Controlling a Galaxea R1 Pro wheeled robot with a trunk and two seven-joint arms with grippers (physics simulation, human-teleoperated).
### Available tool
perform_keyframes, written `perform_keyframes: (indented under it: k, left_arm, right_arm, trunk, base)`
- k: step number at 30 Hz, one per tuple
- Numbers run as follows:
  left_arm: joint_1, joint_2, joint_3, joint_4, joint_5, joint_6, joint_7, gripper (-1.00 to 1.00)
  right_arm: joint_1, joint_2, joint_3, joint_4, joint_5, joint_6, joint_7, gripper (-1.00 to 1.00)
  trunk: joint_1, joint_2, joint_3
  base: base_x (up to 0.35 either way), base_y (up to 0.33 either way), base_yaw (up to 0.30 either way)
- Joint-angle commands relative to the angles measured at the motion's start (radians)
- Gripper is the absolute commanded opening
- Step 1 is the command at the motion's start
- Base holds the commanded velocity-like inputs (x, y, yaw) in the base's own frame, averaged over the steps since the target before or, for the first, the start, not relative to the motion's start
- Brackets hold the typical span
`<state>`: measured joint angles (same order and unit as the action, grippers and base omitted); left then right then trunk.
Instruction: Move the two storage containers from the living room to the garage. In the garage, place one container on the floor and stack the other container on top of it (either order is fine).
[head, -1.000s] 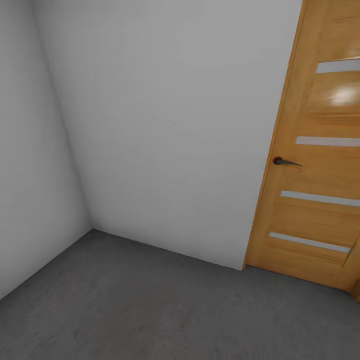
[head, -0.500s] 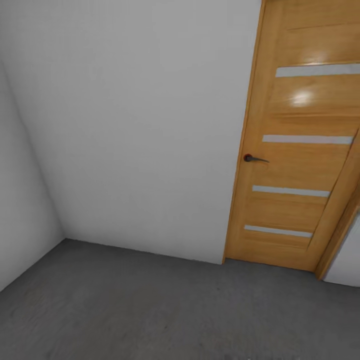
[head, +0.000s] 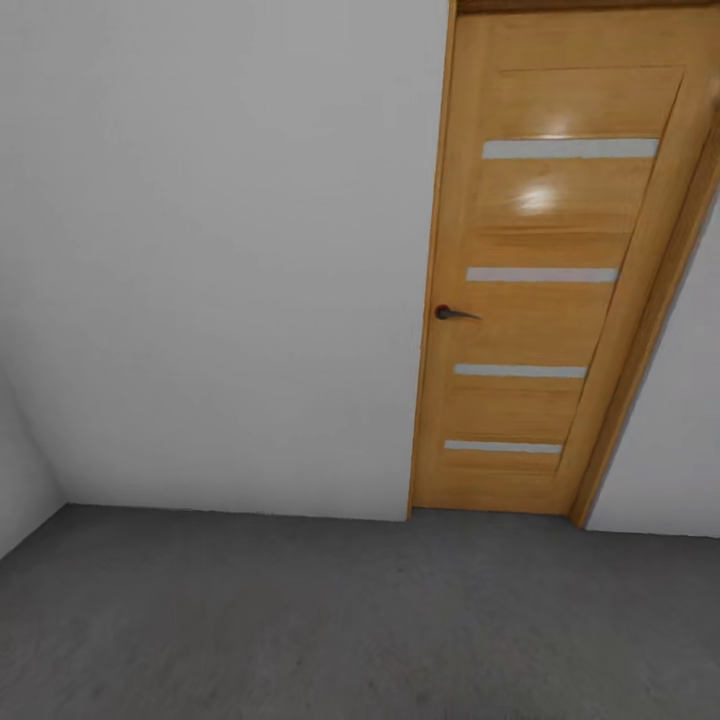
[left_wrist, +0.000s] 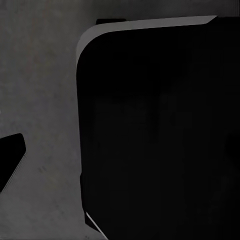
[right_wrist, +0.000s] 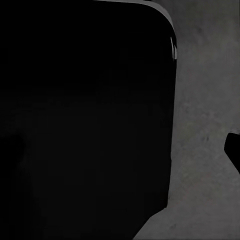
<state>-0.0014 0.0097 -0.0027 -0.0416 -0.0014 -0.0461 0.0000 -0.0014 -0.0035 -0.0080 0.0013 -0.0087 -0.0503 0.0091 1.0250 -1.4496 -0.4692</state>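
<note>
You are now in the garage, facing a plain white wall with a closed orange wooden door set in it toward the right side of the head view. The door has four narrow pale strips across it and a small dark handle on its left edge. To the right of the door frame there is another piece of white wall, and at the far left a second wall meets the first one in a corner. The floor is dark grey mottled concrete and it runs up to the base of the wall and the door. In the left wrist view you see a large black body with rounded corners that covers most of the picture, with a thin light edge along one side, and the grey concrete beside it; a small dark piece enters at one border. In the right wrist view a similar black rounded body stands in front of the same grey floor. From these pictures I cannot tell how far your left or right gripper is open, or if either one holds something. The two storage containers are not in front of you here, so I cannot tell you where they are.
</note>
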Motion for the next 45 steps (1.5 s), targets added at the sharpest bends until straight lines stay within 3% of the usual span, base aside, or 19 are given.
perform_keyframes:
  k: [1,37,45]
  left_arm:
    - [0.0,0.0,0.0,0.0,0.0,-0.003,0.0,1.0]
    - [0.0,-0.001,0.003,0.0,0.003,-0.003,-0.002,1.0]
    - [0.0,-0.047,0.01,0.001,0.007,-0.008,-0.003,1.0]
  right_arm:
    - [0.0,0.0,-0.001,0.0,-0.001,-0.003,0.001,1.0]
    - [0.0,-0.002,-0.004,0.0,-0.002,-0.003,-0.006,1.0]
    - [0.0,-0.001,-0.003,0.0,-0.002,-0.003,-0.006,1.0]
  trunk:
    - [0.0,0.0,-0.001]
    - [0.0,0.0,-0.001]
    - [0.0,0.0,-0.001]
  base:
    - [0.0,0.0,-0.297]
    - [0.0,0.0,-0.298]
    - [0.0,0.0,-0.298]
